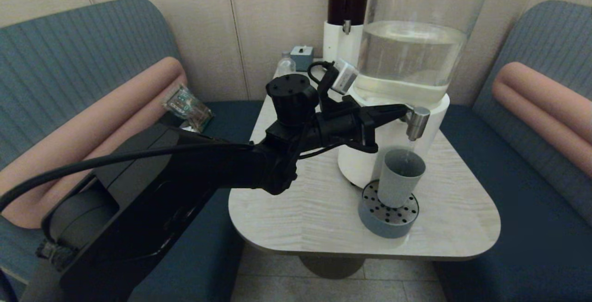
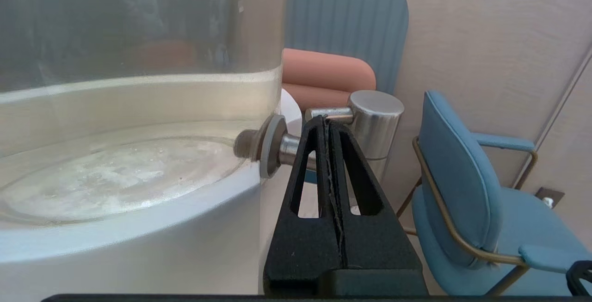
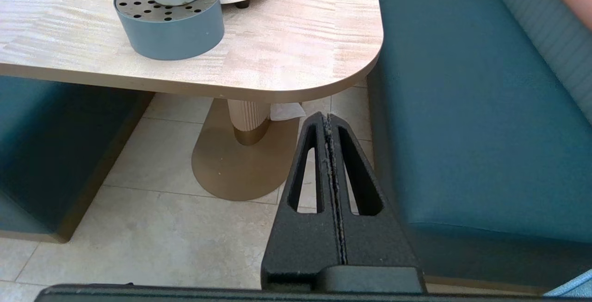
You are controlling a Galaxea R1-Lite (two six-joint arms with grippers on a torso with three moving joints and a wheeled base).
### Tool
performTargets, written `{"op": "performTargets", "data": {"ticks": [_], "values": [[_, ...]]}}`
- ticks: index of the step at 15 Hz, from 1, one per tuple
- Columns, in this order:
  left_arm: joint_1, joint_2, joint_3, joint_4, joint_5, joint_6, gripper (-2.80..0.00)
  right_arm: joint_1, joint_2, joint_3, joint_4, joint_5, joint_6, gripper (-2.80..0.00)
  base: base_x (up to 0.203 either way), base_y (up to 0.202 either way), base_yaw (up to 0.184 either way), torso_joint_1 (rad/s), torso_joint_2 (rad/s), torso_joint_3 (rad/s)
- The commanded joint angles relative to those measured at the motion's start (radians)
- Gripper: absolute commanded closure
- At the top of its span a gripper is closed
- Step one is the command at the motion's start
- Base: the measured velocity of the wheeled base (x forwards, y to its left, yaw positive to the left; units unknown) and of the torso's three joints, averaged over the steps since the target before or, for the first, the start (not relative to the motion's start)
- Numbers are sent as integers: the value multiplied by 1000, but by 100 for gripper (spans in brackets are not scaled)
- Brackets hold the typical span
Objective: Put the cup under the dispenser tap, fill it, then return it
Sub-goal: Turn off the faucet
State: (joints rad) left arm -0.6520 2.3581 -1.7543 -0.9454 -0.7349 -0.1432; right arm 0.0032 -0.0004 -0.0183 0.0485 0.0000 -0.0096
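One tap [image 2: 375, 121] at closed left gripper [image 2: 327, 124] tips.

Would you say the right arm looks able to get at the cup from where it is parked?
Probably yes. The right end effector, shut, hangs low beside the table, off its edge. The cup stands on the drip tray near that side, and only the left end effector at the dispenser tap is above it.

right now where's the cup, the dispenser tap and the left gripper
cup [image 1: 397, 179]: head view, outer wall.
dispenser tap [image 1: 418, 123]: head view, silver spout body.
left gripper [image 2: 327, 124]: left wrist view, shut fingertips at the tap.
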Motion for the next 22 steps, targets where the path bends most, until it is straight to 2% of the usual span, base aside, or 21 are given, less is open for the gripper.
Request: {"op": "performTargets", "data": {"ticks": [1, 10, 15, 17, 20, 22], "values": [[-2, 7, -19, 14, -3, -1, 0, 0, 0, 0, 1, 0, 0, 0, 0, 0, 0, 0, 0, 0], [-34, 50, -138, 94, -3, -1, 0, 1, 0, 0, 1, 0, 0, 0, 0, 0, 0, 0, 0, 0], [-32, 9, -111, 74, 21, -1, 0, 0, 0, 0, 1, 0, 0, 0, 0, 0, 0, 0, 0, 0], [-30, -55, -31, 58, 37, -1, 0, 1, 0, 0, 1, 0, 0, 0, 0, 0, 0, 0, 0, 0], [-20, -198, 162, 27, 45, -3, 0, 1, 0, 0, 1, 0, 0, 0, 0, 0, 0, 0, 0, 0], [-9, -304, 309, 4, 80, -5, 0, 1, 0, 0, 1, 0, 0, 0, 0, 0, 0, 0, 0, 0]]}}
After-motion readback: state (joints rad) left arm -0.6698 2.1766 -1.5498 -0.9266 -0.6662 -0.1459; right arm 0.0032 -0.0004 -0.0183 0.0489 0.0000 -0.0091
